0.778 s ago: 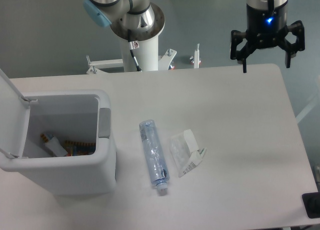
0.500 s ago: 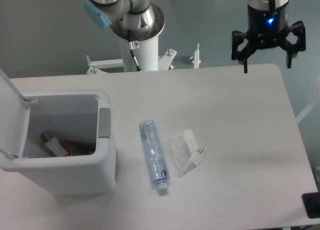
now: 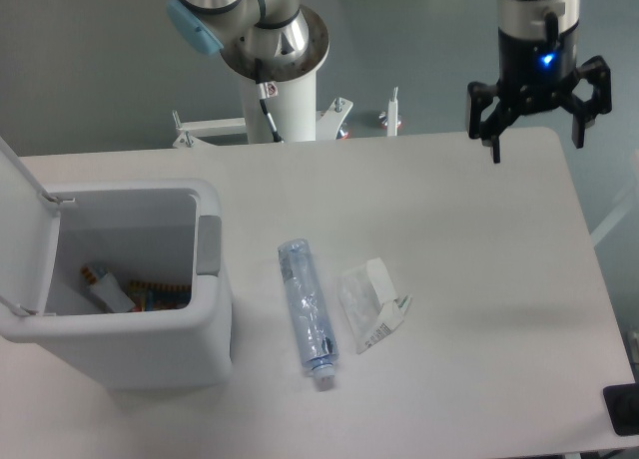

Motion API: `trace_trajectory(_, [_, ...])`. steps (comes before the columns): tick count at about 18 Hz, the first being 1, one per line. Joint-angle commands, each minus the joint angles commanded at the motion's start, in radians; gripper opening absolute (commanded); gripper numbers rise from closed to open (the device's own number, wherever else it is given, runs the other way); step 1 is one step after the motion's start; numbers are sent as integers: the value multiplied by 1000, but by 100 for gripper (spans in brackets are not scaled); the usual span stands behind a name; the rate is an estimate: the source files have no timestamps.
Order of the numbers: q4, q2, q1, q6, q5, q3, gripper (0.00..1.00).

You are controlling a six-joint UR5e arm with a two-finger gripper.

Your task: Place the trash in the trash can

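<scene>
The end effector [image 3: 537, 130] has dropped a little lower, wide open and empty. The bottle [image 3: 305, 310] and wrapper [image 3: 369, 303] lie on the tabletop [image 3: 469, 279], beside the trash can [image 3: 205, 349].

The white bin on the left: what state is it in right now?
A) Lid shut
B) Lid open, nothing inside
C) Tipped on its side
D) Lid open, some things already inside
D: the white bin stands upright with its lid swung up, and a few colourful items lie at the bottom.
</scene>
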Motion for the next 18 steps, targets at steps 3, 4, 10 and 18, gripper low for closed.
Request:
trace_trajectory(3, [2,6,-5,1,12,-55,100])
trace_trajectory(4, [2,12,-6,5,11,-81,100])
trace_trajectory(10, [2,-12,-78,17,-2,-201,100])
trace_trajectory(18, [13,-188,-186,6,-6,-214,100])
